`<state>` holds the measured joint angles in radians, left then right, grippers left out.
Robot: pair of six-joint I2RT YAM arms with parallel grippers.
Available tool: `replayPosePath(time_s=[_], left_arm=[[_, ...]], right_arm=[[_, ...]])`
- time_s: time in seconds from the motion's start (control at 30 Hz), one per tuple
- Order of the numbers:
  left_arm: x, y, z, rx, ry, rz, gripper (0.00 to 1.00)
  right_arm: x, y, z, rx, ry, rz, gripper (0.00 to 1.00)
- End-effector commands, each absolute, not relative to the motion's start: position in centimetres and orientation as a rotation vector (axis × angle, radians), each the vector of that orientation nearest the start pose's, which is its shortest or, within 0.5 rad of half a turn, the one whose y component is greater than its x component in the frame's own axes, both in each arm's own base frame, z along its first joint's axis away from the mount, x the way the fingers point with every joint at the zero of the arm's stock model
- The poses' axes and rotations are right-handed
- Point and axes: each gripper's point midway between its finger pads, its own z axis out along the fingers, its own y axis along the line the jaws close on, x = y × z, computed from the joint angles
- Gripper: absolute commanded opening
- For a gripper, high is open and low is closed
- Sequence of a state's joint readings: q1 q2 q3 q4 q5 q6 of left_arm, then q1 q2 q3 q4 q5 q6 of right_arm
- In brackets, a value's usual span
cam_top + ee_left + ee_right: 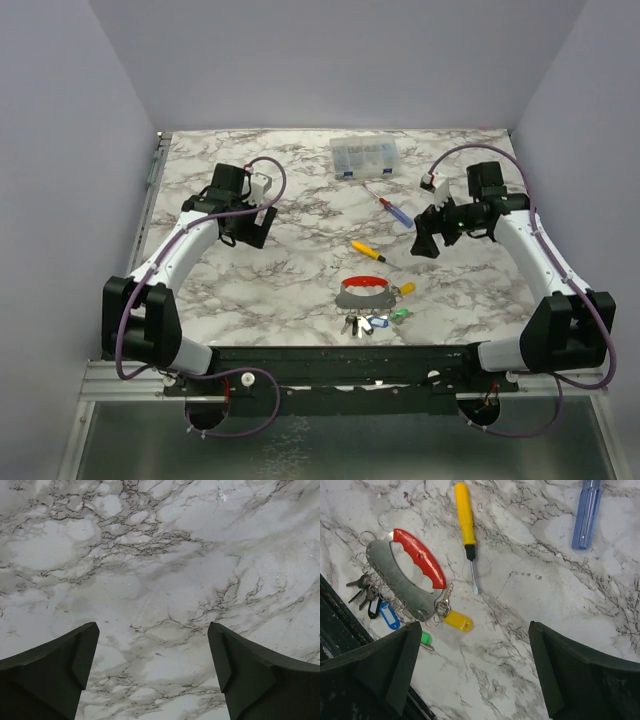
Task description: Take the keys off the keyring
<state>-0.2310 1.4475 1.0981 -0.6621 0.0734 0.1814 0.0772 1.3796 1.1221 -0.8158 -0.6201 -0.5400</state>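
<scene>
The keyring (364, 292), a red curved band on a silvery-grey metal part, lies flat near the table's front edge; it also shows in the right wrist view (410, 577). The keys (372, 321) hang from it on small rings, with blue (389, 615), yellow (457, 621), green (425, 638) and black tags. My right gripper (475, 660) is open and empty, above bare marble right of the keyring; it shows in the top view (427, 240). My left gripper (152, 662) is open and empty over bare marble at the left (245, 225), far from the keys.
A yellow-handled screwdriver (367, 252) lies just behind the keyring, also in the right wrist view (465, 522). A blue-and-red-handled screwdriver (391, 208) lies further back. A clear plastic parts box (365, 157) stands at the back. The table's black front rail (340, 620) runs beside the keys.
</scene>
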Motion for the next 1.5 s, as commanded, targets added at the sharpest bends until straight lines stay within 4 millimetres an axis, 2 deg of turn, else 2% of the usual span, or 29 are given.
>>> replayPosePath(time_s=[0.0,0.2,0.33,0.47,0.67,0.77,0.87,1.03,1.17,1.47], left_arm=[[32.8,-9.9,14.1,0.649,2.417,-0.159,0.99],[28.3,-14.4,13.5,1.063,2.231,-0.33,0.99],[24.5,-19.0,14.0,1.309,2.005,-0.531,0.99],[21.4,-23.5,13.7,1.467,1.832,-0.619,0.99],[19.3,-28.0,11.8,1.61,1.659,-0.614,0.99],[18.2,-29.7,10.6,1.695,1.582,-0.617,0.92],[17.8,-30.6,9.5,1.799,1.475,-0.604,0.81],[18.2,-30.4,7.3,1.99,1.273,-0.498,0.65],[18.4,-29.8,5.4,2.107,1.17,-0.435,0.58],[19.0,-29.6,2.6,2.244,1.121,-0.386,0.45]], right_arm=[[26.7,11.5,14.1,-1.047,2.302,0.7,1.0],[24.5,11.6,11.9,-1.104,2.397,0.734,1.0],[23.2,12.1,11.4,-1.127,2.427,0.777,1.0],[21.7,11.9,10.0,-1.198,2.462,0.751,0.98],[20.9,11.2,7.8,-1.255,2.49,0.695,0.96],[20.7,11.4,7.2,-1.264,2.506,0.727,0.94],[20.7,11.6,7.1,-1.27,2.507,0.749,0.92],[20.6,12.0,7.4,-1.275,2.489,0.782,0.9],[20.7,12.3,7.8,-1.274,2.474,0.808,0.9],[21.1,13.3,9.0,-1.235,2.439,0.866,0.88]])
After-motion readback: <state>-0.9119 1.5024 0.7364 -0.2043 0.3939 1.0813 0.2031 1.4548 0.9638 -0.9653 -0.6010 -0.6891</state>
